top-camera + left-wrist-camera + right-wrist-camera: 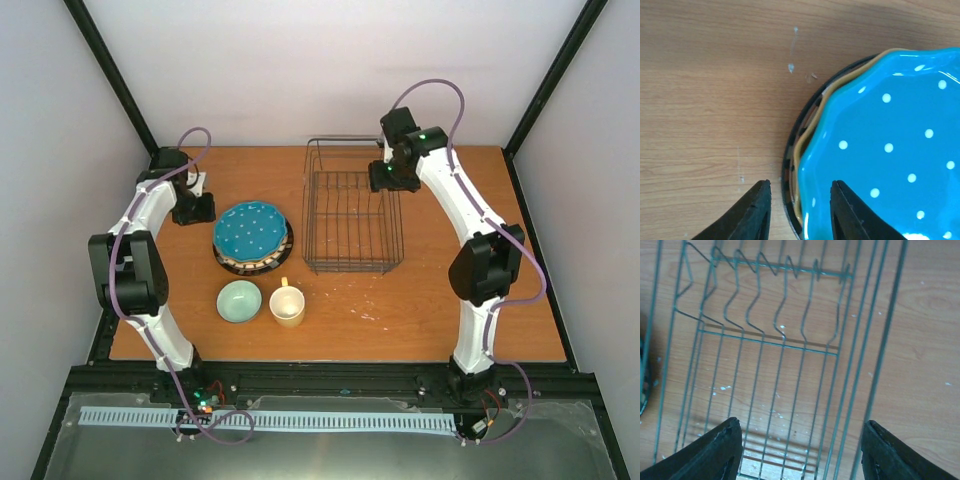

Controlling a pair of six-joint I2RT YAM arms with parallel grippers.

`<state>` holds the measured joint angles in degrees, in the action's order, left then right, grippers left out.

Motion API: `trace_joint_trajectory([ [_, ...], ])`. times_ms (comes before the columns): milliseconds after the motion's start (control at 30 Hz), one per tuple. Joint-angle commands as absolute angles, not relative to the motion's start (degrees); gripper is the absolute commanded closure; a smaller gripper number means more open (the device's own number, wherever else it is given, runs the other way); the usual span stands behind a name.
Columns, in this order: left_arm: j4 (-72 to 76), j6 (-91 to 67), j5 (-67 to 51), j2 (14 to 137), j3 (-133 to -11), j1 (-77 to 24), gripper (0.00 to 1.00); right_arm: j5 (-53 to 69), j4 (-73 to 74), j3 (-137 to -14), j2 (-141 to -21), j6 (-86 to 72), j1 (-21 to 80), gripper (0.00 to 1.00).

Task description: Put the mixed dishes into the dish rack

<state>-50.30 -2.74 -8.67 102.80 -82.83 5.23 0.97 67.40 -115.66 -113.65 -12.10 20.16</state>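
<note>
The dish rack [345, 215] is dark thin wire, empty, with a row of bent plate dividers. Left of the rack lies a stack of plates with the teal dotted plate [250, 230] on top. Nearer than the rack, to its left, sit the mint-green bowl [239, 300] and the cream-yellow mug [288, 303].

The left wrist view shows the yellow-orange plate [812, 127] and the black-striped rim [790, 155] under the teal plate. There the left gripper [801, 184] has its fingers parted over the stack's edge farthest from the rack.

The right gripper [801, 422] hangs spread wide above the rack's right side, nothing between its fingers.
</note>
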Motion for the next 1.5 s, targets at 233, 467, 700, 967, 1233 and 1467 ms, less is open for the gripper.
trace_joint_trajectory([
  [233, -52.6, -3.2, -12.3, 98.5, -79.7, 3.3, 0.67, -4.3, 69.2, -115.5, -111.0, -8.1, 28.3, 0.34],
  [467, -48.7, -4.9, -2.6, 97.6, -74.8, 3.3, 0.68, -10.1, 69.4, -111.2, -107.6, -7.2, 33.5, 0.31],
  [700, -45.6, -6.6, -0.5, 98.3, -72.3, 3.3, 0.7, -6.1, 68.6, -115.2, -109.5, -6.9, 33.5, 0.3],
  [967, -42.6, -6.9, -5.6, 99.8, -73.3, 3.3, 0.72, -4.0, 68.2, -115.6, -110.1, -6.8, 33.4, 0.3],
  [1233, -41.7, -7.6, -9.4, 100.9, -74.0, 3.3, 0.72, -4.4, 67.6, -111.8, -108.4, -6.5, 33.5, 0.29],
  [1467, -41.2, -7.1, -10.1, 103.6, -73.5, 3.3, 0.73, -4.1, 67.3, -111.2, -108.3, -6.2, 33.5, 0.29],
])
